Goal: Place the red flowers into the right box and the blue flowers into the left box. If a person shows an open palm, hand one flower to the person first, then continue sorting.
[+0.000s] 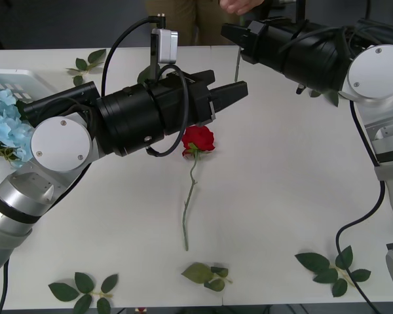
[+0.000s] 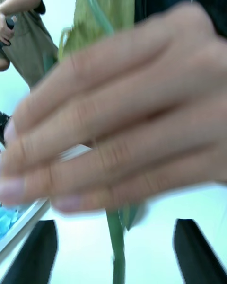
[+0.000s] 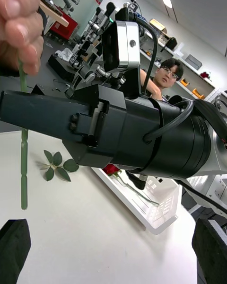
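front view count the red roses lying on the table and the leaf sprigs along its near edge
red roses: 1
leaf sprigs: 3
total: 4

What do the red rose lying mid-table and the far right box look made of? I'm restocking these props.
The red rose looks artificial: matte, fabric-like petals on a uniformly green, thin, probably plastic stem. The right box looks like white moulded plastic, with a smooth, slightly glossy rim and slotted walls. Both readings rest on look alone.
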Available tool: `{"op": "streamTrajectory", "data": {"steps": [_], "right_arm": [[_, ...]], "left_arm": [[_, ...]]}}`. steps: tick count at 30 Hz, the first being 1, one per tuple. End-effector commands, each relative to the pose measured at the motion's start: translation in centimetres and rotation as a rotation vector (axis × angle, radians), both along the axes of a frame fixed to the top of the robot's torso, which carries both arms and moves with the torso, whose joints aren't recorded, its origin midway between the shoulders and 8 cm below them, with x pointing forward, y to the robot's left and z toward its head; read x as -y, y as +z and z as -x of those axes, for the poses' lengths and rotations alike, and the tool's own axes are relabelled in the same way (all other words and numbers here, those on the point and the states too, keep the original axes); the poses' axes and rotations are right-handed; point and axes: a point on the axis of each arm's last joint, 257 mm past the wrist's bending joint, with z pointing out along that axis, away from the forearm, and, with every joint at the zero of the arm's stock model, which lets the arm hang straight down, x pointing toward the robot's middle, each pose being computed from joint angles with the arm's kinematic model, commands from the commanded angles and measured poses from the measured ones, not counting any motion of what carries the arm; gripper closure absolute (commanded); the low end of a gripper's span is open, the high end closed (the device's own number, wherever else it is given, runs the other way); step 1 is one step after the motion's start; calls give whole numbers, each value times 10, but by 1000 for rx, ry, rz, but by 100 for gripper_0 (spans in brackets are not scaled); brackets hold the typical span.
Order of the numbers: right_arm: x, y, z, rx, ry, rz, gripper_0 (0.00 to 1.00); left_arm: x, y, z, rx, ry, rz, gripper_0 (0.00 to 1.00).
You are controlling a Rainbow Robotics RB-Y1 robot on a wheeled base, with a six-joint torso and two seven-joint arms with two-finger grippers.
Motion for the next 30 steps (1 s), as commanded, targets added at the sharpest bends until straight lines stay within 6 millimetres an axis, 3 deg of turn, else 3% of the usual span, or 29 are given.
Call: {"op": "streamTrajectory", "data": {"steps": [1, 10, 13, 18, 22, 23, 24, 30], "right_arm": [[40, 22, 8, 9, -1, 27, 0], [141, 10, 44, -124, 17, 91, 0], [161, 1, 53, -158, 10, 96, 0], [189, -40, 66, -256, -17, 179, 0], [202, -92, 69, -339, -51, 320, 0], [202, -92, 69, -339, -51, 320, 0], [201, -114, 69, -363, -58, 375, 0], [175, -153, 67, -371, -39, 442, 0]], "left_arm": [[10, 18, 10, 74, -27, -9, 0], [10, 16, 10, 73, -27, -10, 0], [10, 15, 10, 68, -27, -8, 0], [5, -3, 13, -24, -47, -9, 0], [-7, -38, 13, -144, -48, -72, 0], [-7, -38, 13, -144, -48, -72, 0], [-19, -57, 9, -193, -30, -125, 0], [-66, -106, 6, -375, 11, -322, 0]]}}
